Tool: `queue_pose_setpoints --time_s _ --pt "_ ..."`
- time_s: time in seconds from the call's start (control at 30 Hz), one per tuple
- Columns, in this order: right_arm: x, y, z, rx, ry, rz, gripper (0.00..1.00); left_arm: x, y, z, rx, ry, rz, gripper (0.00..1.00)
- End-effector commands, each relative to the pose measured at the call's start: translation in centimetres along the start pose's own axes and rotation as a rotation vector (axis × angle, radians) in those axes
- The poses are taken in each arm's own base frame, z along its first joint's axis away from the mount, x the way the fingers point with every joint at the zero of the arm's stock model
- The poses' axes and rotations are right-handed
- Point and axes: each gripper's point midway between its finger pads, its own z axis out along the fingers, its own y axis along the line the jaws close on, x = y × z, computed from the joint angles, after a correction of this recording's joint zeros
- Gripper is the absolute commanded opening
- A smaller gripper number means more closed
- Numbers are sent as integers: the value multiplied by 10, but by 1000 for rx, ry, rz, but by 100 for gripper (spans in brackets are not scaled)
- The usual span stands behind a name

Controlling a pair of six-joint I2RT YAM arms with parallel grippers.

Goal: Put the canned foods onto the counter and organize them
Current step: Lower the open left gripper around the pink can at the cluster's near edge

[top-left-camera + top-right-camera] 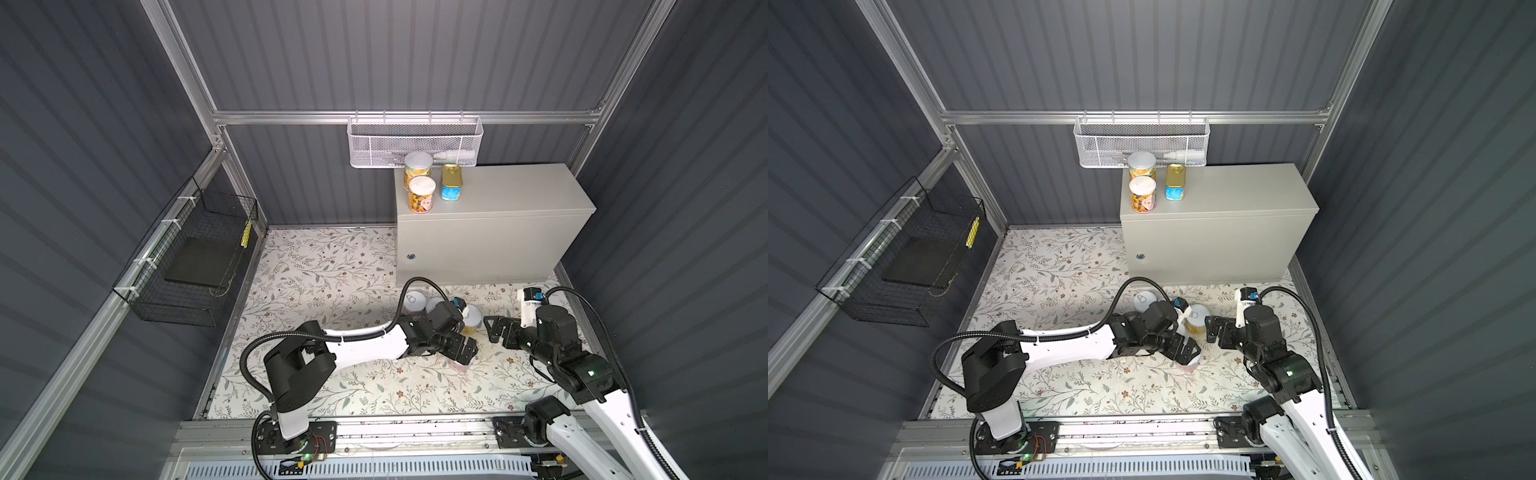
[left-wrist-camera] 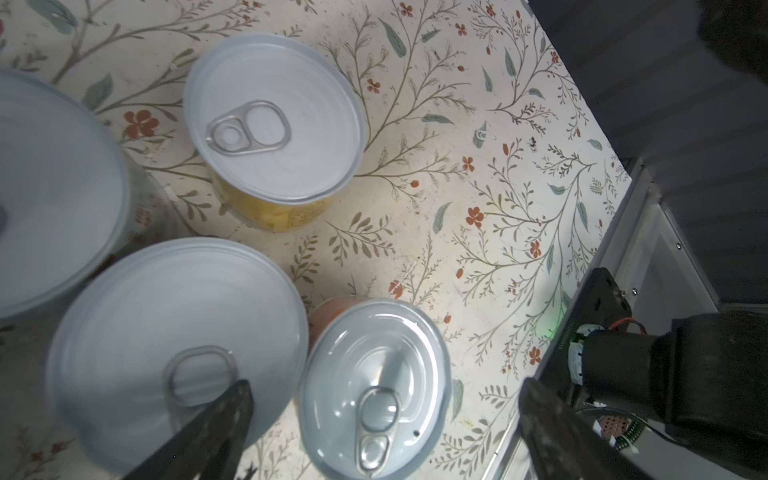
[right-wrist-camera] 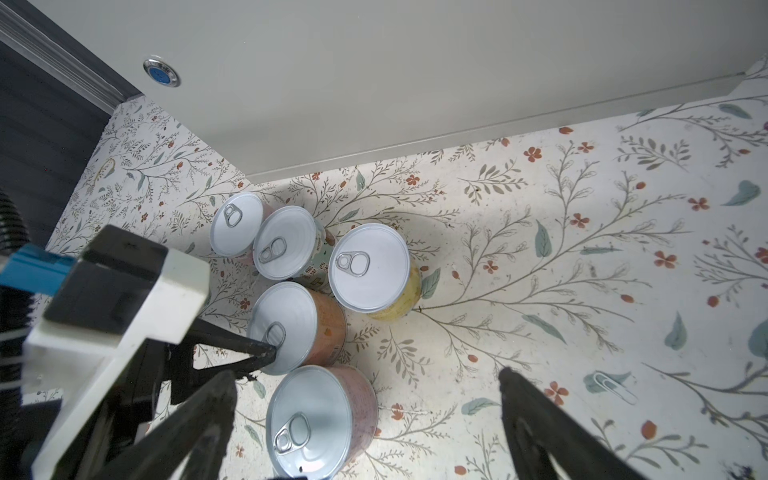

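**Mind the finger over the next can's lid**

Your left gripper [image 2: 385,386] hangs with its jaws wide apart and empty, straddling a pink can [image 2: 374,357] on the tabletop [image 1: 324,270]. One finger [image 2: 224,419] sits above the lid of the neighbouring can [image 2: 166,316], which stands just beside the pink one.

If you lower from here, that finger will likely land on the lid instead of slipping between the two. That could tip the neighbour or shove it into the yellow can [image 2: 274,120] and the rest of the cluster.

Your right gripper [image 3: 365,376], also spread and empty, hovers near the same group. If both go for one can, the arms could clash.

Five cans wait on the tabletop in front of the grey cabinet [image 1: 519,195]. Two orange cans [image 1: 422,195] and a gold tin [image 1: 451,180] already stand at one end of its top, the front orange can close to the edge. A nudge while placing there could knock one off.
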Motion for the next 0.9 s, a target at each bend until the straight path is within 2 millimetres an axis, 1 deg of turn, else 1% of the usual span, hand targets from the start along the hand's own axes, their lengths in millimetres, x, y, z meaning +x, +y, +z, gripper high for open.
queue_pose_setpoints --time_s 0.0,0.27,0.37,0.43,0.57,0.67,0.77,0.87 --pt "4 -5 -1 16 -4 1 99 11 -11 4 15 51 -2 100" --pt "2 -11 -10 37 -40 8 99 14 -12 3 -26 62 4 100" --pt "2 -10 -12 32 -46 10 99 16 -12 4 -43 72 8 100" --pt "2 -10 -13 26 -48 11 99 14 -10 1 -68 66 12 100" --pt "6 -3 -11 -11 -29 2 99 7 -4 -14 -106 4 24 100" --pt "8 -2 -8 -14 -5 4 99 9 1 -19 -118 -10 46 100" --pt "14 9 -2 -72 57 -2 99 15 11 -24 -164 -2 52 100" --pt "23 20 5 -124 129 5 99 16 12 -33 -152 -39 65 100"
